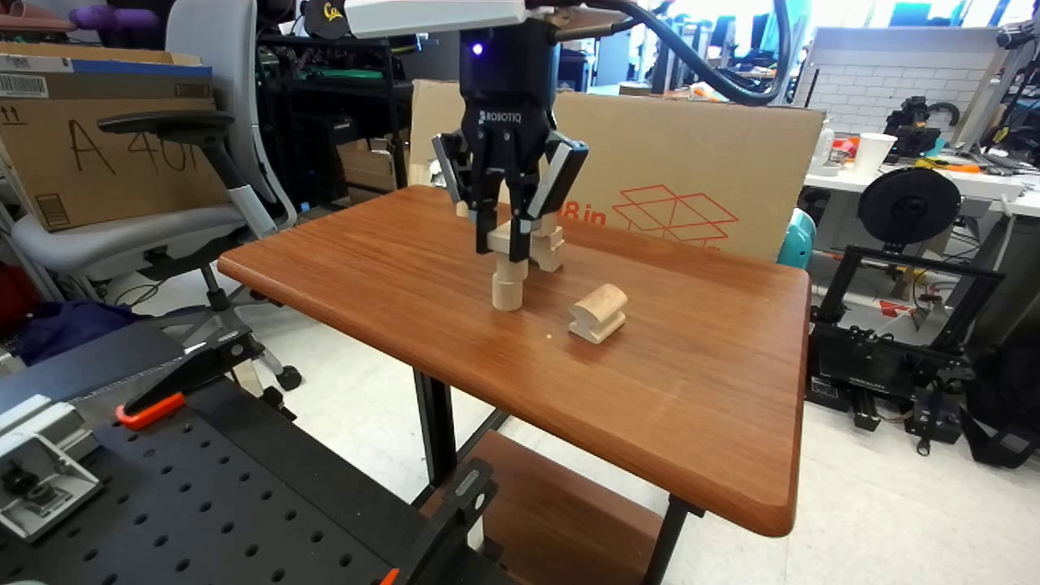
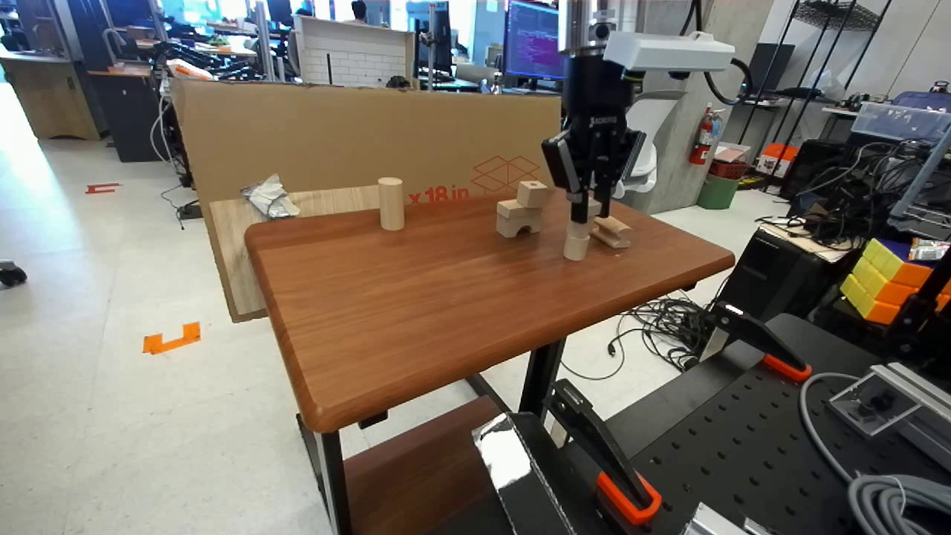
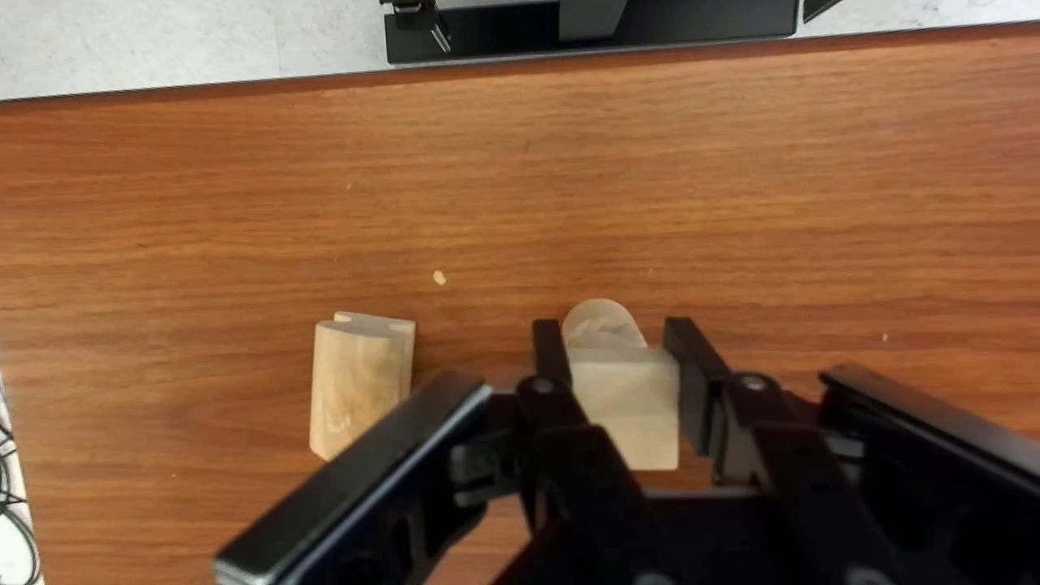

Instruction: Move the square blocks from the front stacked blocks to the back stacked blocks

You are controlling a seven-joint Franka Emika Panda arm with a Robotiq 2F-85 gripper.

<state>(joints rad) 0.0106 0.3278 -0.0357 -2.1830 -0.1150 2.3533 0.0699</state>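
**Bright Room, Cluttered Edges**

I see a pale floor [image 2: 111, 416] under the brown table [image 2: 386, 312], and a cardboard sheet [image 2: 334, 141] standing behind it in both exterior views. Around that, my feeds catch a gray chair [image 1: 213, 81], a concrete pillar [image 2: 680, 186], a brick-patterned panel [image 1: 861, 89] and bright windows [image 1: 861, 15].

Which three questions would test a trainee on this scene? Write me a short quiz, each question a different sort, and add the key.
1. Multiple choice: In the wrist view, what is between the fingers of the gripper?
A) a paper cup
B) a square block
C) nothing

2. True or false: The rounded block lies on top of the back stack.

3. Fill in: In an exterior view, the lowest block of the back stack shows a cut-out shaped like an ____.

Key:
1. B
2. False; the rounded block lies on the table, apart from the back stack.
3. arch
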